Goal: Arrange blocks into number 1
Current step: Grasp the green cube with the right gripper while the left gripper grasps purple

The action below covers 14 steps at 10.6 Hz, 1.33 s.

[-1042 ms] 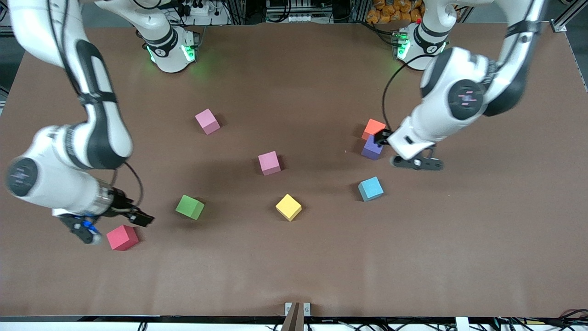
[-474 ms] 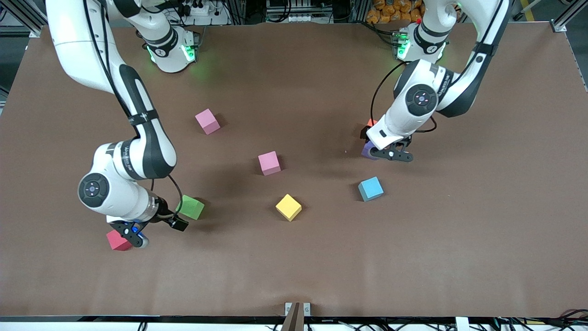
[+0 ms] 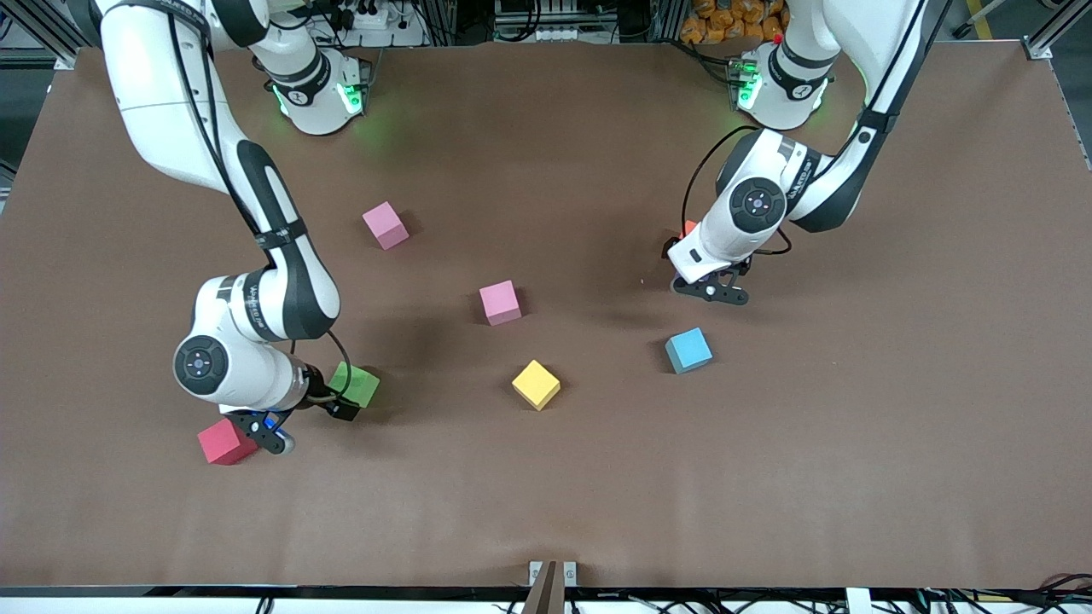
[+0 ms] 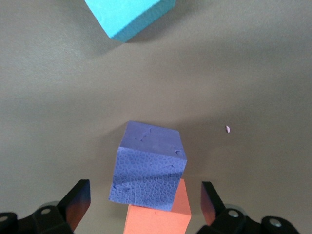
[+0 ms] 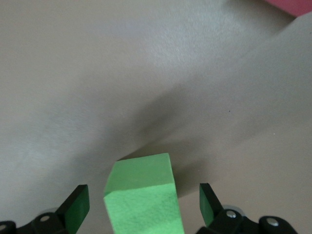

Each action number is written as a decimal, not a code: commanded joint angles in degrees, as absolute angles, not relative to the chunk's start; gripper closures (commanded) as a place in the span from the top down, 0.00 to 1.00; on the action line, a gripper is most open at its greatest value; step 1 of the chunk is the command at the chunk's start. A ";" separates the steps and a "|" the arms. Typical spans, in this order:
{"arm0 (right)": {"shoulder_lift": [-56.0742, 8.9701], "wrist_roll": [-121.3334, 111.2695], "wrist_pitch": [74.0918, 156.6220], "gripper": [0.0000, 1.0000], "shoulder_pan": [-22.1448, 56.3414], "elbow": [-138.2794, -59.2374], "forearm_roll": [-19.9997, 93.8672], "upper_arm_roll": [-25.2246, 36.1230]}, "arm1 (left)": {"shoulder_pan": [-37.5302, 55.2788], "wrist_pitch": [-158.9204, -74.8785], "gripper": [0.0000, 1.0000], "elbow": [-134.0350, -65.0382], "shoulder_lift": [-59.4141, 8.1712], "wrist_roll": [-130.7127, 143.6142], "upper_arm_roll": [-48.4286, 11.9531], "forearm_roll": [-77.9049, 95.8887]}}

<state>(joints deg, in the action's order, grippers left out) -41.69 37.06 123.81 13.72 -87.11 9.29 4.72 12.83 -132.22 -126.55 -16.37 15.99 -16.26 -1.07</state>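
My left gripper (image 3: 712,292) hangs open over a purple block (image 4: 148,168) that touches an orange block (image 4: 158,217). Both show between its fingers, untouched. In the front view the arm hides the purple one and only a sliver of the orange block (image 3: 688,227) shows. My right gripper (image 3: 269,437) is open at the green block (image 3: 358,385), which sits between its fingers (image 5: 78,207) without contact. A red block (image 3: 223,442) lies just beside that gripper. Two pink blocks (image 3: 386,225) (image 3: 500,302), a yellow block (image 3: 536,384) and a blue block (image 3: 688,350) lie spread over the middle.
The brown table (image 3: 546,503) carries only the blocks. Both arm bases (image 3: 320,94) (image 3: 776,85) stand along its back edge. A small bracket (image 3: 551,573) sits at the table edge closest to the front camera.
Both arms have swung inward. The right gripper went from beside the red block to the green one. The left gripper shifted over the purple and orange blocks and now covers them in the front view.
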 commanded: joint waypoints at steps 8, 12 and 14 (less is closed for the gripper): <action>-43.33 35.42 125.60 0.66 15.29 -87.89 9.84 5.10 | 14.15 -134.47 1.00 -125.86 -21.18 16.35 -16.35 -6.94; -41.93 33.24 125.16 0.50 15.21 -87.89 9.58 5.10 | 13.97 -134.47 0.28 -125.77 -22.59 16.52 -16.35 -7.65; -37.82 29.03 124.89 0.51 15.38 -89.55 8.45 5.19 | 13.54 -134.47 0.00 -124.90 -22.76 19.15 -16.35 -7.65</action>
<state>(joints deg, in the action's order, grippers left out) -42.09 31.82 125.38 14.99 -87.32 9.08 4.83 13.94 -133.99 -126.10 -22.13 16.68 -16.25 -5.83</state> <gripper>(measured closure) 0.454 0.396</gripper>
